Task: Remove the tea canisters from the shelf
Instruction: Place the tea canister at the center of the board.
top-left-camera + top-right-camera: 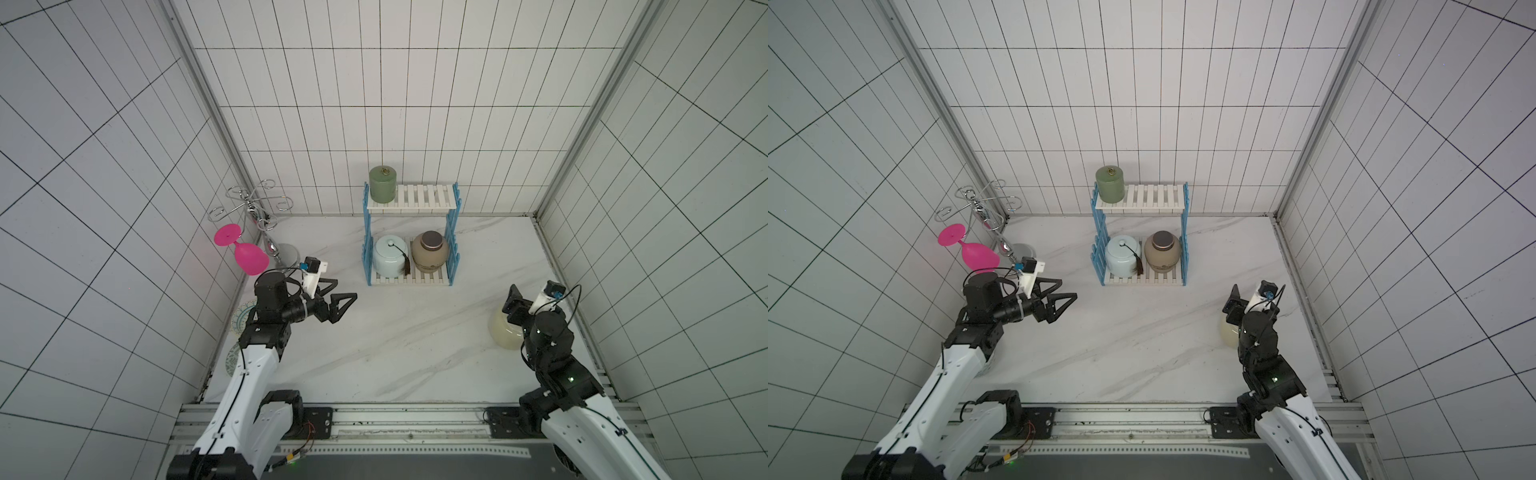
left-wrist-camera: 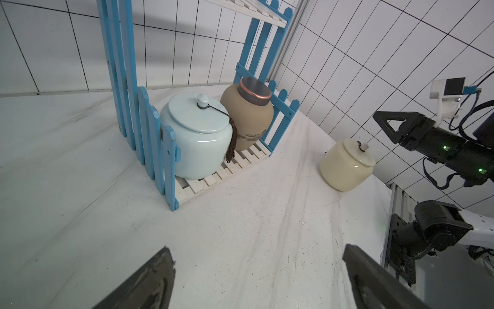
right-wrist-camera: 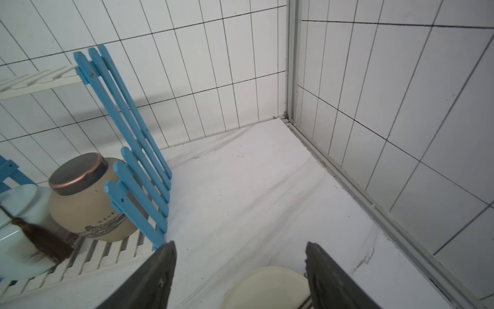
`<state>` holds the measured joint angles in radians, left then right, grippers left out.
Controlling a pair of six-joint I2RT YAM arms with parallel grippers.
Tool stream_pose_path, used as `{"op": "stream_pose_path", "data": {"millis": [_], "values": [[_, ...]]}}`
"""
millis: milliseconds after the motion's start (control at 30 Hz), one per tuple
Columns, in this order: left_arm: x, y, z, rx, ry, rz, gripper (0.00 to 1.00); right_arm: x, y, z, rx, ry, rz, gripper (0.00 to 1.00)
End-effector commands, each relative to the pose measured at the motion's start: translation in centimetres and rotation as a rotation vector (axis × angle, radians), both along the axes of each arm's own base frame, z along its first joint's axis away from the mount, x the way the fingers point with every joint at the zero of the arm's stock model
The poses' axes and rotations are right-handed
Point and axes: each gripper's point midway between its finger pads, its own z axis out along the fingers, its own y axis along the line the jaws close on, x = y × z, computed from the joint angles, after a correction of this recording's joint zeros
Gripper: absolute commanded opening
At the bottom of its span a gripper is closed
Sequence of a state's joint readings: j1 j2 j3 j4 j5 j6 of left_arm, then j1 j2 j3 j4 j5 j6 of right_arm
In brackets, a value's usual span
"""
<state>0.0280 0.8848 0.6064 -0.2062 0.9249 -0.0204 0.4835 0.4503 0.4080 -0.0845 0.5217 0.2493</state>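
Closest in, a couple of patterned plates (image 1: 242,319) sit tucked under the left arm (image 1: 257,365). A bit further back on that side a chrome stand (image 1: 249,203) has a pink glass (image 1: 246,253) hanging upside down off it, so that stuff is all off to the left of the shelf (image 1: 415,198). The shelf faces the arms front-on across the marble table (image 1: 395,353), and its blue picket sides box in both ends of the lower board. All four jars stand upright, lids up. The cream jar (image 1: 503,334) is down on the table over on the right, and the right gripper (image 3: 240,244) hangs just above it with its fingers (image 3: 157,275) spread. The lid (image 3: 267,283) shows below and between them, and from the left wrist view the gripper looks clear of the jar. The left gripper (image 1: 346,289) is wide open with nothing in it, aimed roughly at the shelf's lower left front corner but well short of it. On the lower board the pale-blue jar (image 1: 388,259) is on the left with its dark tassel (image 1: 406,268) hanging down the front. The tan jar (image 1: 430,251) sits snug beside it on the right; can't tell if they touch. Farthest back and highest, the green jar (image 1: 382,184) sits on the left end of the top board.
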Motion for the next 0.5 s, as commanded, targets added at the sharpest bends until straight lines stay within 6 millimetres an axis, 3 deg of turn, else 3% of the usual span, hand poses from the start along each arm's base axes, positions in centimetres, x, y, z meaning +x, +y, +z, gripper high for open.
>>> {"op": "stream_pose_path", "data": {"millis": [0,100,267,467], "values": [[0.9,0.5,1.8,0.004,-0.025,0.036,0.99,0.0,1.3,3.1,-0.052,-0.035,0.096,0.87],[1.6,0.6,3.0,0.013,-0.036,0.047,0.99,0.0,1.7,3.7,-0.061,-0.035,0.117,1.00],[2.9,0.6,5.4,0.052,-0.052,0.060,0.99,-0.1,2.8,4.4,-0.124,-0.021,0.196,0.99],[5.0,0.2,8.1,0.087,-0.052,0.084,0.99,-0.8,2.2,5.2,-0.235,-0.032,0.203,0.99]]}}
